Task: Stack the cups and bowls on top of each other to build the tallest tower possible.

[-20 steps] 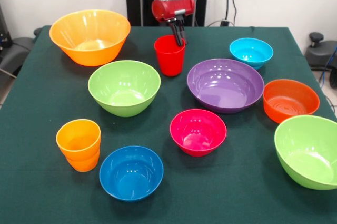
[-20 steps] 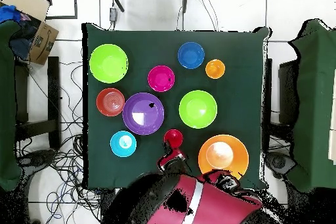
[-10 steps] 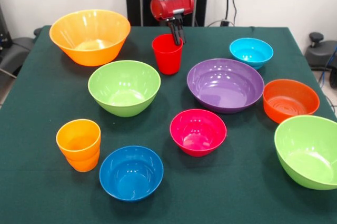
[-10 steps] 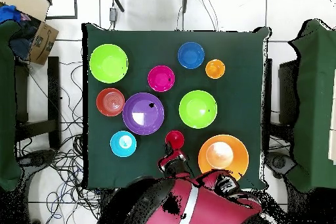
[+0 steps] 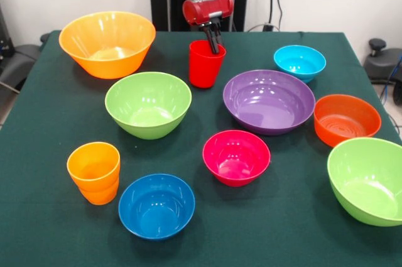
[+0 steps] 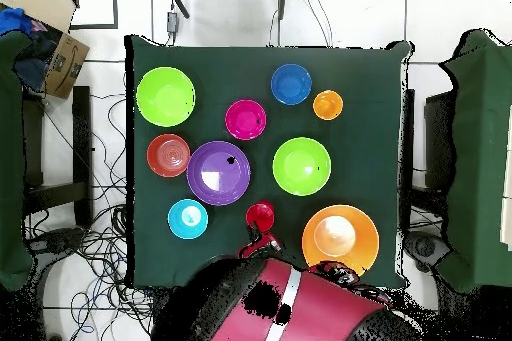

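Item: red cup (image 5: 205, 64), upright on the green table (image 5: 50, 122), between the large yellow-orange bowl (image 5: 107, 42) and the purple bowl (image 5: 269, 100), just behind the nearer lime green bowl (image 5: 148, 103).

Gripper (image 5: 211, 39): the fingers were closed on the cup's far rim, one inside the wall and one outside; it held the cup and nothing else.

Change recorded: across the last second the cup had shifted a little sideways, first toward the yellow-orange bowl, then back toward the purple bowl, the gripper travelling with it. Whether its base cleared the cloth could not be told.

Reading for the task: the cup appeared to be under carriage or adjustment as a tower base; no stacking had yet been done.

Remaining stock, each standing apart and mouth-up: orange cup (image 5: 94, 171), dark blue bowl (image 5: 156, 206), pink bowl (image 5: 236, 156), light blue bowl (image 5: 299, 61), orange bowl (image 5: 347, 119), second lime green bowl (image 5: 367, 180).
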Robot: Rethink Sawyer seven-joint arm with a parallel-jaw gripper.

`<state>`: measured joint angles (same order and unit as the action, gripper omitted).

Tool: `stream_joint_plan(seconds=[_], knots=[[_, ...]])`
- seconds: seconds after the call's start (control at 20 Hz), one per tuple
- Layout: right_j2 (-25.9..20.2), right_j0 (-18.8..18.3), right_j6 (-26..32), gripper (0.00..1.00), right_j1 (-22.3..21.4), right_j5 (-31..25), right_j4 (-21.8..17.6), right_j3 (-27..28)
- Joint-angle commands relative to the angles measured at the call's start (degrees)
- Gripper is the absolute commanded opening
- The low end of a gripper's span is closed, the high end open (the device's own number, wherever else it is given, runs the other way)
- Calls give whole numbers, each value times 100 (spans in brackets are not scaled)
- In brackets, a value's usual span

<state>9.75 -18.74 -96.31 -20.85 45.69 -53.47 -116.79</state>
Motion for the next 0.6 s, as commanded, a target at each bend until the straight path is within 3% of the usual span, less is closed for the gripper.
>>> stream_joint_plan(seconds=[0.05,0.35,0.6], knots=[[-384,102,-673,0,531,-485,166,475],[-432,126,-773,0,402,-579,114,436],[-655,170,-1027,0,-66,-1088,0,290]])
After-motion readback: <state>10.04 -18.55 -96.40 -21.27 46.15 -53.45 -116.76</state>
